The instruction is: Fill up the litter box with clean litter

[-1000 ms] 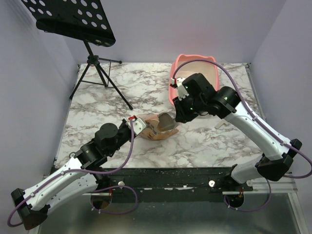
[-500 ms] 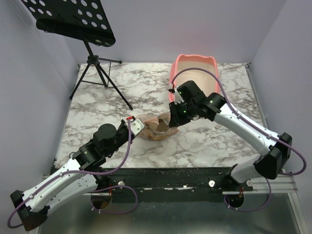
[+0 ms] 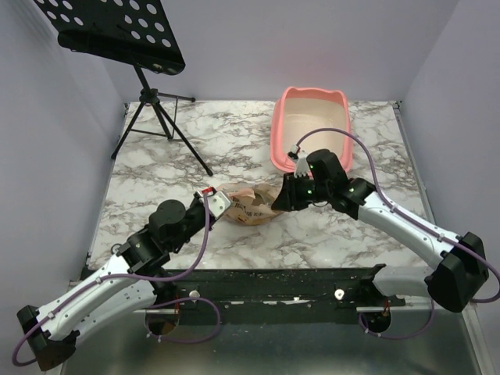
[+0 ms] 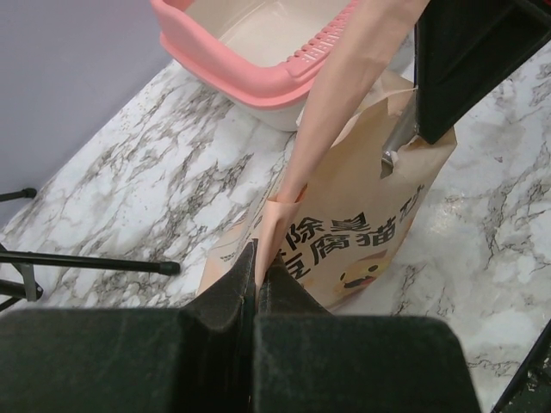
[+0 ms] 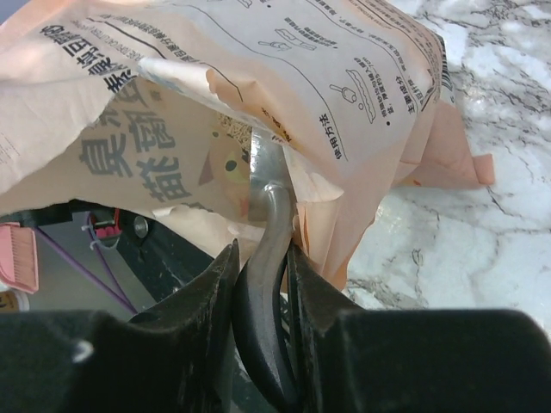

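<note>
The left fingers (image 4: 228, 297) are closed flat on a strip of the bag's (image 4: 370, 215) torn rim, holding the mouth up and open; the right fingers (image 5: 202, 301) are clamped on the dark handle of the scoop (image 5: 269, 215), whose metal bowl is pushed into that mouth. The bag stands on the counter (image 4: 129, 181) between the two arms; the box (image 4: 224, 64) sits just beyond it toward the back wall, upright and apart from the bag. The litter lies out of sight inside the bag, and I cannot tell whether any is in the box.

The step in hand looks like loading the scoop; to do it well, I judge the left grip should hold the rim taut so the paper does not fold over the bowl; the scoop should go in low, bowl up, then come out level and slowly; the short carry to the box should cross its near rim before tipping, or granules will scatter on the counter.

The print is Chinese; in the left wrist view the large characters seem to read 除臭 over 豆腐猫砂, above a cartoon cat face; the other side carries small line drawings with captions too fine to read; no Latin brand name shows.
</note>
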Robot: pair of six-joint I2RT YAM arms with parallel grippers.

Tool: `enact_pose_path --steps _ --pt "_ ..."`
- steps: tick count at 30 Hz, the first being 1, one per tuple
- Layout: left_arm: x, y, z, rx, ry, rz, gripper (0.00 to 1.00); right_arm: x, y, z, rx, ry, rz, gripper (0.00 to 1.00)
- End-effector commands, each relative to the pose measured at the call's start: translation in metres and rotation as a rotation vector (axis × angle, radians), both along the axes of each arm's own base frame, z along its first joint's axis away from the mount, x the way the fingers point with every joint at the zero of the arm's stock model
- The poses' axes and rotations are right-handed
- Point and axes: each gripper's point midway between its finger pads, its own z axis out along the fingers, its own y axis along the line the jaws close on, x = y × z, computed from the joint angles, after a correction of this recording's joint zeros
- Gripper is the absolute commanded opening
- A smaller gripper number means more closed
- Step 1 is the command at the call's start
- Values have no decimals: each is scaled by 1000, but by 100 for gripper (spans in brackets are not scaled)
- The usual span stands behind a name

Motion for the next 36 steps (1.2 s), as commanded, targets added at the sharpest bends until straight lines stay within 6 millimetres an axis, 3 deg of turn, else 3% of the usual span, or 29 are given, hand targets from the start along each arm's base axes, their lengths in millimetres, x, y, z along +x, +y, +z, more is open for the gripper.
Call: enact_pose_path --steps 1,5,12,19,26,36 --pt "3 -1 39 -116 -97 15 0 -4 17 1 157 -21 39 1" --pt "7 13 42 -41 -100 69 0 -8 26 15 256 -44 78 1" --pt "17 54 86 30 -185 244 0 -8 46 45 394 -73 155 1" --pt "13 83 109 85 -242 324 0 -1 69 47 457 -16 196 1" --pt "11 68 63 27 -135 286 0 -4 84 44 544 55 228 1" --pt "-11 32 20 -113 -21 100 0 -9 72 43 528 92 144 1"
